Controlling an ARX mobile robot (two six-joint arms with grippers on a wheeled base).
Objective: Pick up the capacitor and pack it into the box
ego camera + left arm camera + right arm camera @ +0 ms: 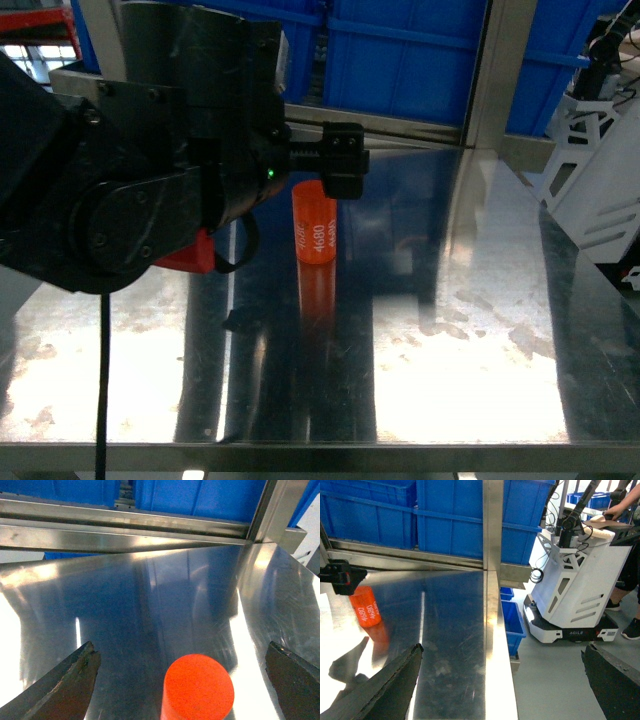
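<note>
Your capacitor (314, 222) is the orange cylinder printed "4680", standing upright on the steel table (480, 330), toward the back and a little left of centre in the head view. Its long axis is vertical, so you see its side and label from the head camera and its round top face from the left wrist camera.

That top face sits low in the left wrist view, between the two dark fingers of the left gripper (185, 680), a little nearer the right-hand finger's tip than the other. The fingers are spread wide, with bare table showing on both sides of the cylinder, and they touch nothing. The gripper points nearly level toward the cylinder, from in front and above; how high it hangs over the top you cannot tell from these views.

So the left arm is clearly the nearer one. Judge the next move as forward and down, keeping the cylinder centred so the fingers close across its round side, not its ends.

Your right gripper (500, 680) is also spread and empty, well apart to the right near the table's edge, with the capacitor far off at the left of its view.

Blue boxes are in all of the views, behind the table.
</note>
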